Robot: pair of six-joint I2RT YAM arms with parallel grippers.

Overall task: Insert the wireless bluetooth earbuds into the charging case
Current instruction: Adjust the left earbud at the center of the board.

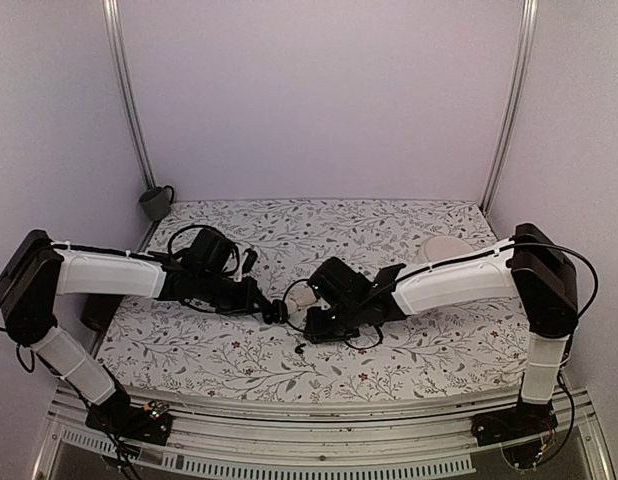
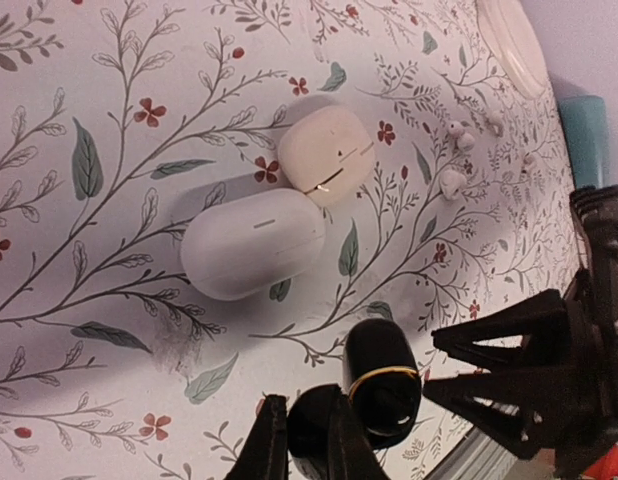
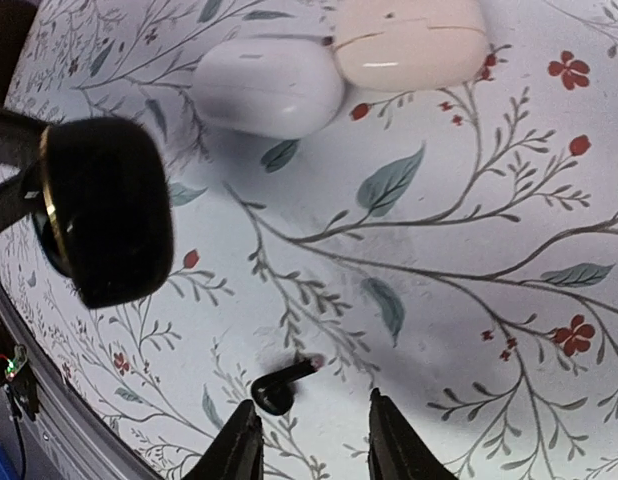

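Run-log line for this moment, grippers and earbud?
left gripper: shut on charging case | right gripper: open | earbud: loose on table, just ahead of right gripper

- Top external: high, behind the arm bases [image 1: 139, 422], looking down and forward over the whole counter [image 1: 239, 360]; far off, small items barely resolve.
- Left wrist: close over the counter, own jaws at bottom edge; white pods [image 2: 254, 245] centre, black case [image 2: 382, 385] low.
- Right wrist: closer still, jaws at bottom; same white pods along top, same black case at left.
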